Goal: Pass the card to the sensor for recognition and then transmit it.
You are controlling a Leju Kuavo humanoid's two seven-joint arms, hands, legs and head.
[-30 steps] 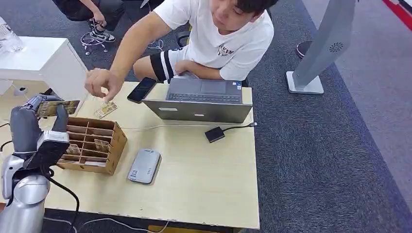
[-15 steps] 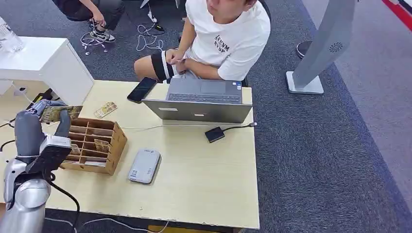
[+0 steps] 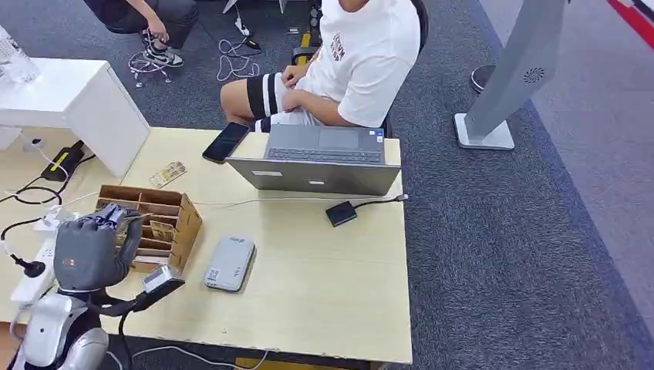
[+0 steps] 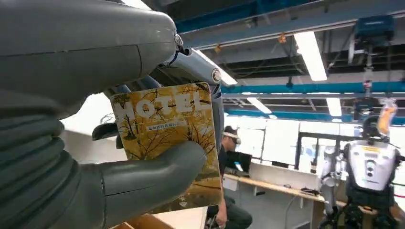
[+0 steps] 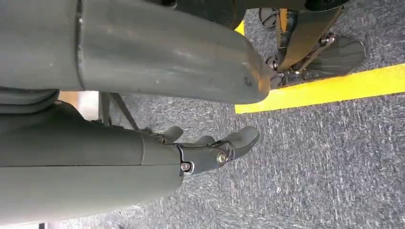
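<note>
My left hand is raised in front of the left end of the wooden card box, its grey back towards the head camera. In the left wrist view the same hand pinches a yellow card printed with bare trees and "HOTEL" between thumb and fingers. The grey card sensor lies flat on the table to the right of the box, apart from the hand. My right hand hangs over the grey carpet, fingers loosely apart and holding nothing.
A second card lies on the table behind the box. Further back are a black phone and an open laptop; a small black device with a loose cable lies in front of it. A person sits behind the table. Cables and a power strip lie to the left.
My left hand has dropped from high at the far left to the box's left end and turned, taking the card along. The person has pulled the arm back and leaned away.
</note>
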